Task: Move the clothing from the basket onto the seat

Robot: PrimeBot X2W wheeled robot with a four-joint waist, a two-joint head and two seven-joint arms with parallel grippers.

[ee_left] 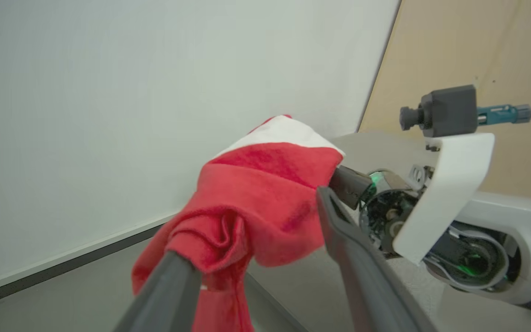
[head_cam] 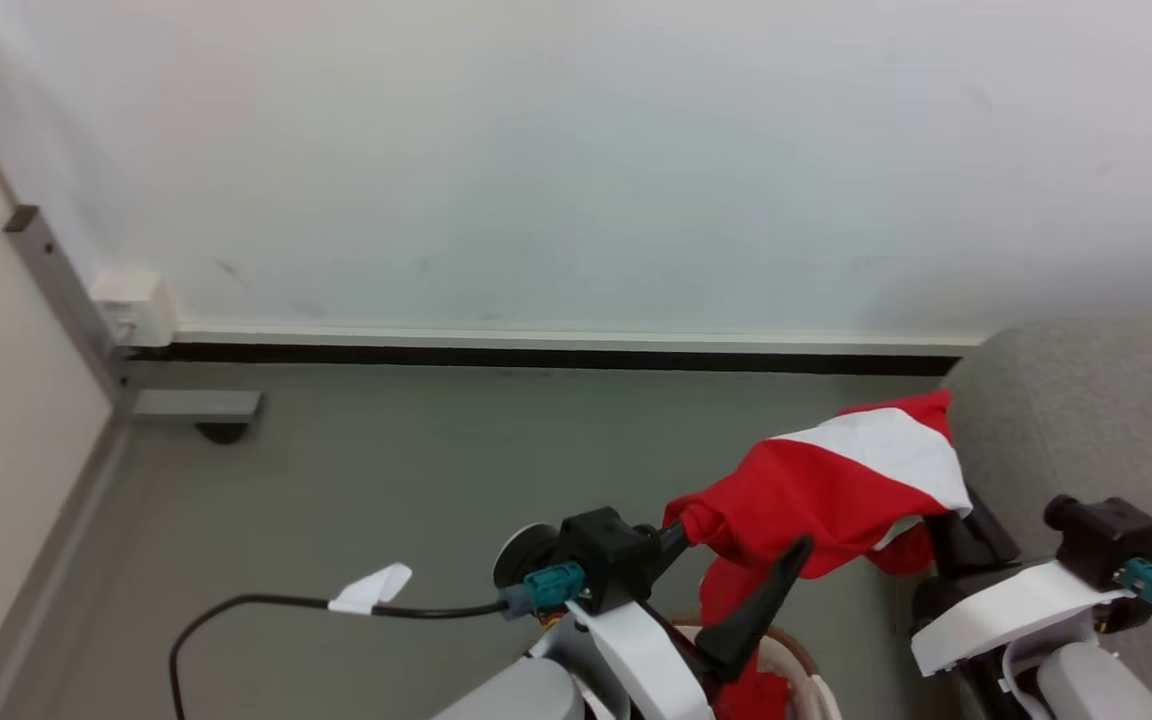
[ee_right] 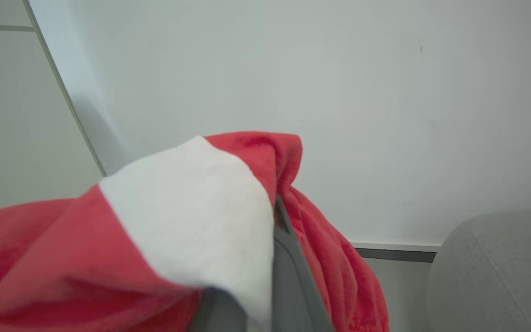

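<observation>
The clothing (head_cam: 816, 480), red with a broad white stripe, hangs in the air between my two grippers, and its tail drops toward the basket (head_cam: 804, 668) at the bottom edge. My right gripper (head_cam: 948, 515) is shut on the clothing's upper end, next to the grey seat (head_cam: 1086, 420). In the right wrist view the clothing (ee_right: 187, 216) covers that gripper, and one finger (ee_right: 288, 267) shows. My left gripper (ee_left: 247, 223) stands open, its fingers wide apart, with the clothing (ee_left: 256, 198) bunched over one fingertip (ee_left: 173, 267). In the head view the left gripper (head_cam: 741, 540) sits under the clothing's lower left end.
A white wall with a dark baseboard (head_cam: 536, 357) runs behind grey floor (head_cam: 436, 470). A metal post and foot (head_cam: 186, 405) stand at the left corner. A black cable with a white tag (head_cam: 371, 590) trails from my left wrist. The seat's rounded edge (ee_right: 496, 272) is at the right.
</observation>
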